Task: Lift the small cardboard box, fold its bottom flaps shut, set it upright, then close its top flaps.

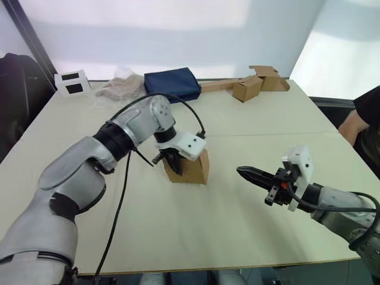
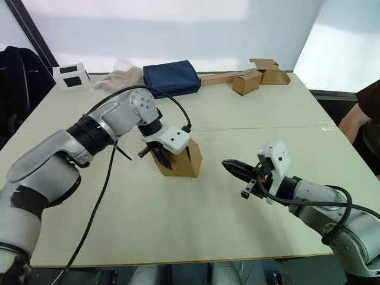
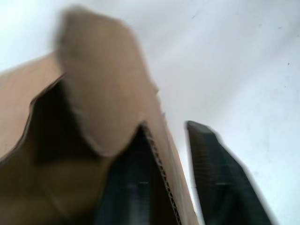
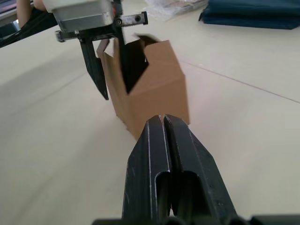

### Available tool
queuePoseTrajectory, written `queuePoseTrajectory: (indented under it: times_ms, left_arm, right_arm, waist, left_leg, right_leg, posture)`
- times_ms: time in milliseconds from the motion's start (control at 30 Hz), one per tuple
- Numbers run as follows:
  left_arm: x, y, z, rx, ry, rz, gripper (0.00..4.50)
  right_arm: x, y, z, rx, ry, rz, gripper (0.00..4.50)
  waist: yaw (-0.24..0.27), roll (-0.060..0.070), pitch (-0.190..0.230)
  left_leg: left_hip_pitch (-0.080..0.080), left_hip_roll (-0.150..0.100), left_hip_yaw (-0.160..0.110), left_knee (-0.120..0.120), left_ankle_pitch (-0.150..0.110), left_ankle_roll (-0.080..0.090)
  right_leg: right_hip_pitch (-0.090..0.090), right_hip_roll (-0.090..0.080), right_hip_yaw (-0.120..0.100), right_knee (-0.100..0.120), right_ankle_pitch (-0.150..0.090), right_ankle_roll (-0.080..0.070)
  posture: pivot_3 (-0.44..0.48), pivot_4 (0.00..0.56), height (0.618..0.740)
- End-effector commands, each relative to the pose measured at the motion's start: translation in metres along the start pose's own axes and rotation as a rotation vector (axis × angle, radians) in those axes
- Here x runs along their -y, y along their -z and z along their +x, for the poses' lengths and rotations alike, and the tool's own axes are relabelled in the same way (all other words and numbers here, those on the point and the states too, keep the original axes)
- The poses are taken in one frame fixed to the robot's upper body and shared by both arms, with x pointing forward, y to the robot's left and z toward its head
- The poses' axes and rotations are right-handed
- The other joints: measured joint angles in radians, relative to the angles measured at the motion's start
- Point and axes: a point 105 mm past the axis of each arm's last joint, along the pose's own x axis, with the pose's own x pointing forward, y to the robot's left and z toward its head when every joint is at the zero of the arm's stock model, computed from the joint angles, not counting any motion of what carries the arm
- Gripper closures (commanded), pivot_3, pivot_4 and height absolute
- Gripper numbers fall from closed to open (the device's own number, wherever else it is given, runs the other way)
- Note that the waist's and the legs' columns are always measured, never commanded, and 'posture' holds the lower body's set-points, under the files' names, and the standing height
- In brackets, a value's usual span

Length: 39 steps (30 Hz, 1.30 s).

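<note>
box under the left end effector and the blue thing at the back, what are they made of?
Small cardboard box: plain brown corrugated cardboard with a matte finish. The left wrist view shows the fluted edge of a wall.
Blue pouch: looks like dark blue woven fabric, soft and matte, with rounded, slightly sagging edges. The exact textile can't be told.

Far edge of table (image 1: 249, 214): dark blue fabric pouch (image 1: 173, 84), clear plastic bag (image 1: 117, 87) beside it, white card w/ black rectangles (image 1: 72, 82), smaller tan box (image 1: 247, 89) on long cardboard strip (image 1: 221, 85). Person's arm (image 1: 354, 126) at right edge.
</note>
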Motion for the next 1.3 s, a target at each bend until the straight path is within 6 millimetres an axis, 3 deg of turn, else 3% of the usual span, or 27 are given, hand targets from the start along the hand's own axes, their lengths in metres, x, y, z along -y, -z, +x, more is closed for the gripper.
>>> queuePoseTrajectory:
  times_ms: [33,167,300,500,600,633,667,800,900,1033,1100,1300]
  left_arm:
    - [-0.009,-0.021,-0.018,0.022,-0.029,0.026,1.56]
    - [-0.012,-0.036,-0.030,0.072,-0.048,0.007,0.12]
    - [-0.014,-0.044,-0.047,0.113,-0.088,-0.017,0.05]
    - [-0.011,-0.040,-0.080,0.222,-0.189,-0.071,0.05]
    - [-0.008,-0.032,-0.094,0.369,-0.238,-0.166,0.83]
    - [-0.008,-0.028,-0.098,0.413,-0.261,-0.190,1.38]
    - [-0.009,-0.024,-0.101,0.448,-0.283,-0.211,1.57]
    - [-0.005,-0.005,-0.105,0.594,-0.373,-0.298,3.29]
    - [-0.002,0.013,-0.105,0.663,-0.457,-0.374,4.33]
    - [0.004,0.040,-0.098,0.759,-0.604,-0.481,4.42]
    - [0.006,0.044,-0.095,0.777,-0.641,-0.493,4.42]
    - [0.016,0.079,-0.064,0.749,-0.749,-0.653,4.42]
  right_arm:
    - [-0.005,-0.006,-0.001,0.023,-0.003,-0.048,4.50]
    - [-0.003,-0.007,0.001,0.034,0.001,-0.052,4.50]
    - [-0.002,-0.010,0.003,0.042,-0.007,-0.057,4.50]
    - [0.006,-0.016,0.008,0.070,0.004,-0.081,4.50]
    - [0.021,-0.013,0.019,0.050,0.068,-0.110,4.50]
    - [0.026,-0.011,0.023,0.036,0.088,-0.122,4.50]
    - [0.030,-0.008,0.027,0.021,0.102,-0.128,4.50]
    - [0.037,0.001,0.039,-0.023,0.106,-0.147,4.50]
    - [0.039,0.004,0.044,-0.038,0.100,-0.148,4.50]
    - [0.047,0.011,0.053,-0.070,0.106,-0.156,4.50]
    - [0.048,0.012,0.056,-0.071,0.108,-0.158,4.50]
    - [0.055,0.027,0.076,-0.119,0.141,-0.165,4.50]
  waist:
    - [-0.002,0.000,0.000]
    - [-0.004,0.000,0.000]
    - [-0.007,0.000,0.000]
    - [-0.006,0.000,0.000]
    - [-0.006,0.000,0.000]
    - [-0.006,0.000,0.000]
    - [-0.006,0.001,0.000]
    - [-0.006,0.001,0.000]
    - [-0.006,0.001,0.000]
    - [-0.008,0.001,0.000]
    - [-0.007,0.001,0.000]
    - [-0.006,0.001,0.000]
  left_leg:
    - [0.000,0.000,0.000,0.000,0.000,0.000]
    - [0.000,0.000,-0.001,0.000,0.000,0.000]
    - [0.001,0.000,-0.001,0.000,0.000,0.000]
    - [0.001,0.001,-0.001,0.000,0.000,0.000]
    - [0.001,0.001,-0.001,0.000,0.000,0.000]
    - [0.001,0.001,-0.001,0.000,0.000,0.000]
    - [0.001,0.001,-0.001,0.000,0.000,0.000]
    - [0.001,0.001,0.000,0.001,0.000,0.000]
    - [0.001,0.001,0.000,0.000,0.000,0.000]
    - [0.001,0.001,0.000,0.000,0.000,0.000]
    - [0.002,0.001,0.000,0.000,0.000,0.000]
    - [0.003,0.000,0.001,0.001,0.001,-0.001]
  right_leg:
    - [0.000,0.000,0.000,0.000,0.000,0.000]
    - [0.000,0.001,0.000,0.000,0.000,0.000]
    - [0.000,0.001,0.000,0.001,0.000,0.001]
    - [0.000,0.002,0.000,0.002,0.000,0.001]
    - [0.000,0.002,0.000,0.002,0.000,0.001]
    - [0.000,0.002,0.000,0.002,0.000,0.001]
    - [0.000,0.002,0.000,0.002,0.000,0.001]
    - [0.000,0.002,0.000,0.003,0.001,0.003]
    - [-0.001,0.002,-0.001,0.004,0.002,0.004]
    - [-0.001,0.002,-0.001,0.005,0.002,0.004]
    - [-0.001,0.001,-0.001,0.006,0.002,0.005]
    - [-0.002,0.000,-0.001,0.011,0.002,0.005]
  posture:
    - [0.000,0.150,0.740]
    - [0.000,0.150,0.740]
    - [0.000,0.150,0.740]
    - [0.000,0.150,0.740]
    - [0.000,0.150,0.740]
    - [0.000,0.150,0.740]
    - [0.000,0.150,0.740]
    - [0.000,0.150,0.740]
    - [0.000,0.150,0.740]
    - [0.000,0.150,0.740]
    - [0.000,0.150,0.740]
    - [0.000,0.150,0.740]
